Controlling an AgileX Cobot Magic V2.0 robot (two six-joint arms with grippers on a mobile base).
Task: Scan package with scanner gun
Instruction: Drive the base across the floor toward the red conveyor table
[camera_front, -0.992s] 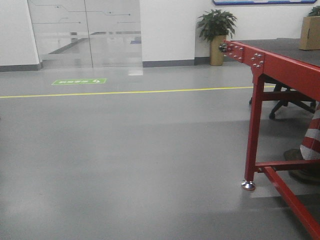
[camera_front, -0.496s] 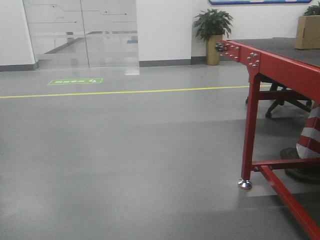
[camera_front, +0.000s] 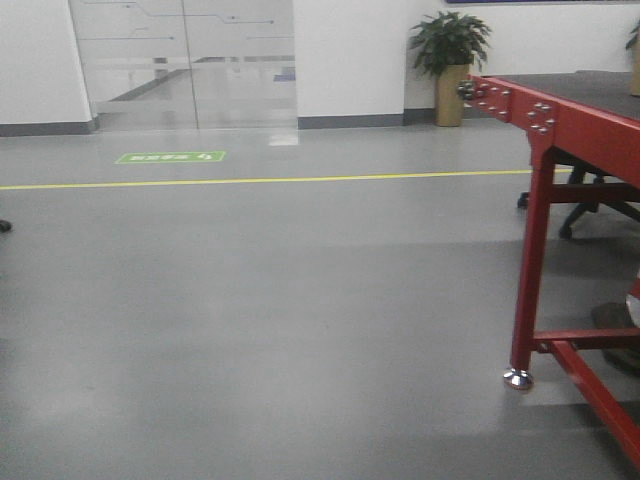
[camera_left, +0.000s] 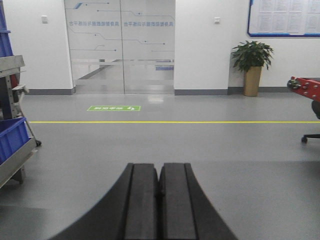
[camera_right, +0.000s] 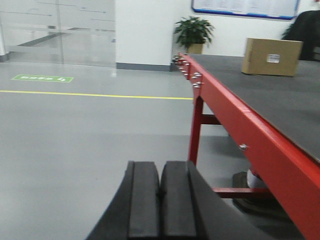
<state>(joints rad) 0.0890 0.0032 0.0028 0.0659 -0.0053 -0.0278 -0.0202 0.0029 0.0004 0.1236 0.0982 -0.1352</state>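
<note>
Red-painted steel forms the frame of the long bench (camera_right: 235, 117), which has a dark grey mat on top. The brown cardboard package (camera_right: 271, 56) stands on this mat close to the far edge, set back from the long red side edge, with a small white label (camera_right: 272, 58) turned toward the right wrist camera. No scanner gun is visible in any view. The black left gripper (camera_left: 159, 200) points over bare grey floor, its two pads pressed together with nothing between them. The black right gripper (camera_right: 161, 200) is closed and empty in the same way, beside the long side edge and well apart from the package. The main risk is probably in the approach: if the base comes in too tightly, an arm could strike the red side edge or the corner leg. With the scanner unseen, a reach toward it would be blind, and pressed pads would only push it away.
</note>
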